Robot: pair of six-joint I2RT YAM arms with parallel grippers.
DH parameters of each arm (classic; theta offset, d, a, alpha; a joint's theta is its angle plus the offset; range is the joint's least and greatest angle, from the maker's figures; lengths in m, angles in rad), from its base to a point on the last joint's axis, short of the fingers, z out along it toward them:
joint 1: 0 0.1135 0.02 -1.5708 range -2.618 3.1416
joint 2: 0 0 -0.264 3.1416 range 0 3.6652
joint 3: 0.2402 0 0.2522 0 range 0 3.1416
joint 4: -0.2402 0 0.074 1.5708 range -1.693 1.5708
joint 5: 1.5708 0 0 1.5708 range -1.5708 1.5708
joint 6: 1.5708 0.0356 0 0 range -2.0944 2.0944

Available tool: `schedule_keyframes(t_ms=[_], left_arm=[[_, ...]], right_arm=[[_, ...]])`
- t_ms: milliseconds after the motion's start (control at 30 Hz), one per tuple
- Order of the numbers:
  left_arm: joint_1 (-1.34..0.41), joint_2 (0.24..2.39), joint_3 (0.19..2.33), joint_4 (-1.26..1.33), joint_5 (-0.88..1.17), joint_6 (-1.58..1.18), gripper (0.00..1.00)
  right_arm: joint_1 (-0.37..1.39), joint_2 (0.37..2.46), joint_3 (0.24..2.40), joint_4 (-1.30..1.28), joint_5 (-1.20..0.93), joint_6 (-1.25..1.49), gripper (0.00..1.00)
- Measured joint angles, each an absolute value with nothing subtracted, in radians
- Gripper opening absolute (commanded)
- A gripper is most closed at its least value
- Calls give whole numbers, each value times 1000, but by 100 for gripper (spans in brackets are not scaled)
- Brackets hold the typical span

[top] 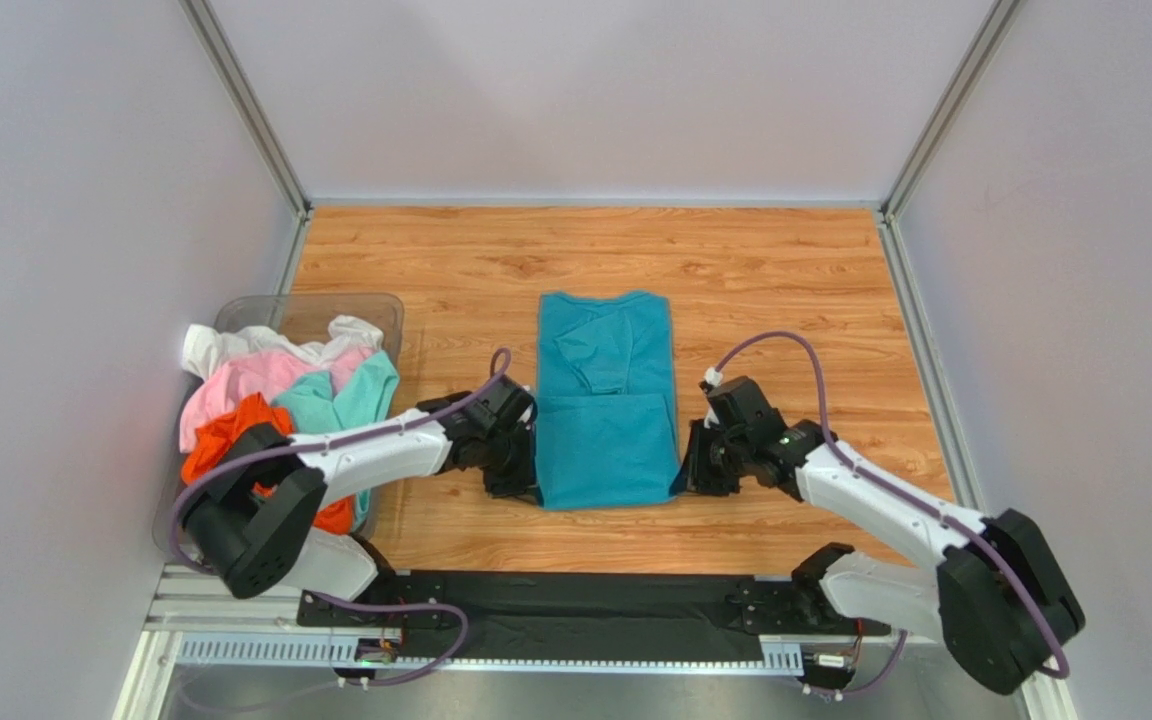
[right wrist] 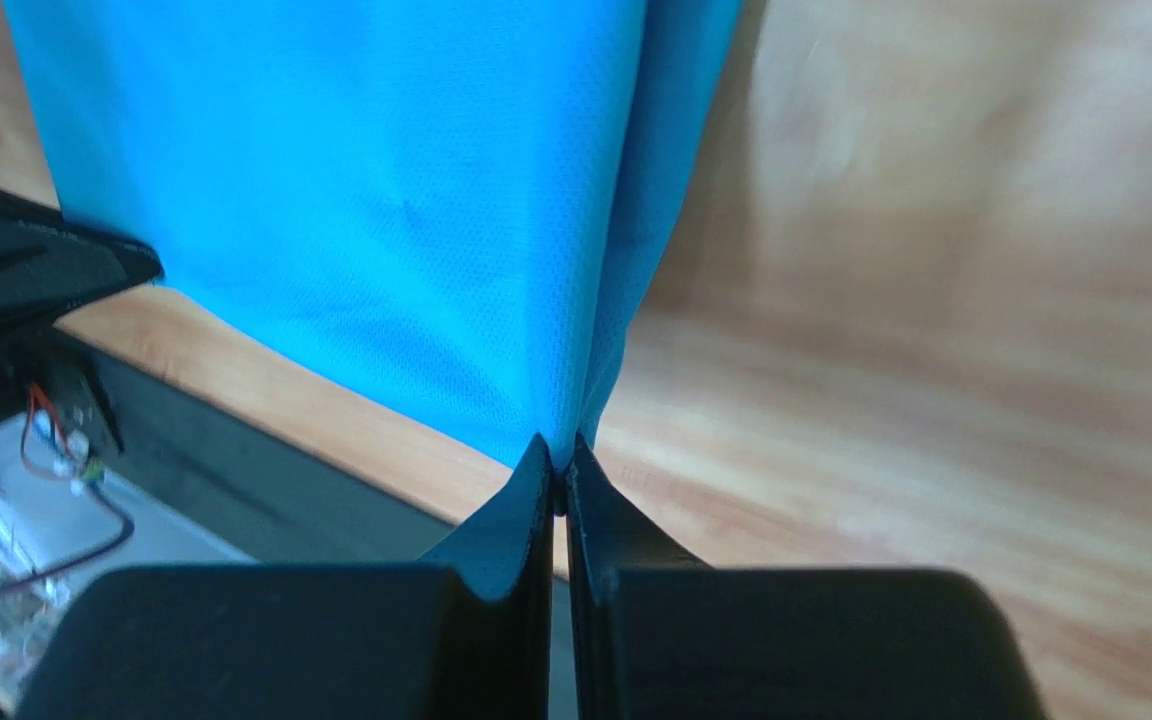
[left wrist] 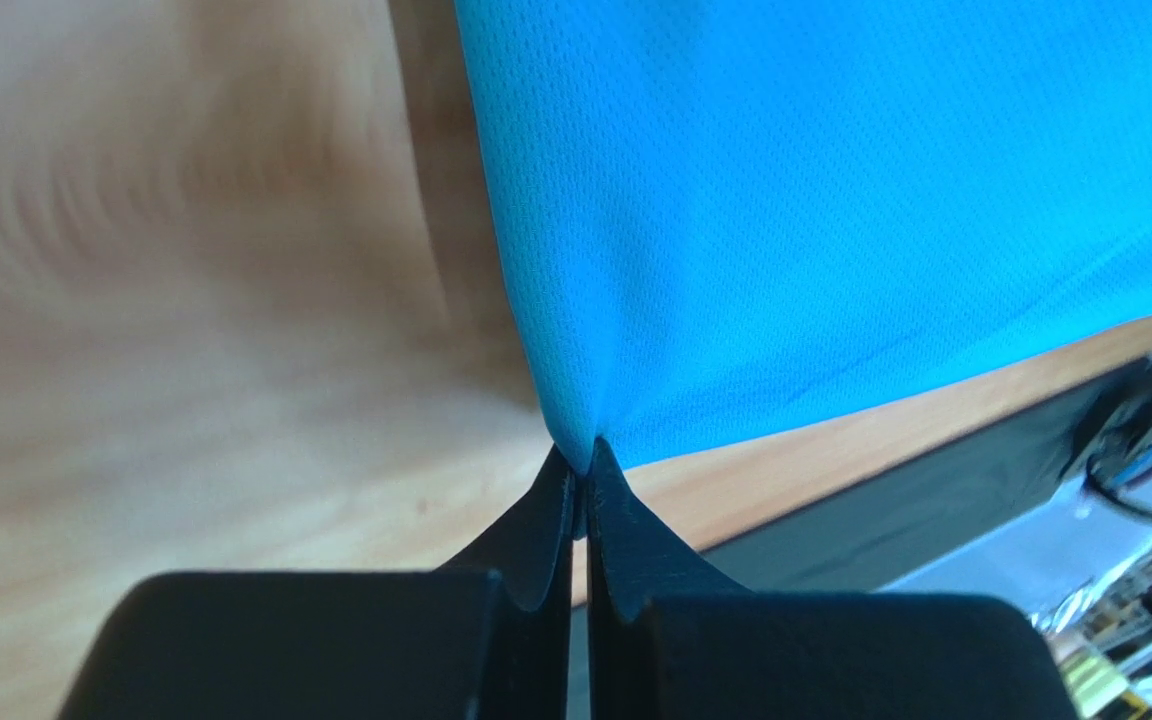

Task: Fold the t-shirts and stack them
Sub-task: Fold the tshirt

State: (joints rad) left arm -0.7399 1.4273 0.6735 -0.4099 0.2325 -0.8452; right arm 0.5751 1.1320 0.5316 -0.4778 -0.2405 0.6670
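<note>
Left pincer (left wrist: 585, 458) is closed tight on the near left corner of the teal t-shirt (top: 605, 405). The right pincer (right wrist: 560, 450) is clamped the same way on its near right corner, so the cloth spans the gap between them. That shirt lies folded into a long strip at the middle of the counter (top: 778, 270), collar end toward the far edge. The white t-shirt (top: 259, 348), pink t-shirt (top: 244, 383), aqua t-shirt (top: 354, 393) and orange t-shirt (top: 234, 432) are heaped in a clear bin (top: 364, 308) at the counter's left edge.
</note>
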Motion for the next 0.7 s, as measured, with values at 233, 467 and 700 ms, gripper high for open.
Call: schedule_keyframes(t_ms=[233,467,700], left_arm=[[-886,1148,616,-548,199,-920,0],[-985,911,633,-715,176,-986,2],[-995,782,712,-817,178,-999,2]], right_arm=[[685,895,500,-647,-317,735,0],[784,729,526,-821,-411,817,0],[790,638,601,-894,-510,888,0]])
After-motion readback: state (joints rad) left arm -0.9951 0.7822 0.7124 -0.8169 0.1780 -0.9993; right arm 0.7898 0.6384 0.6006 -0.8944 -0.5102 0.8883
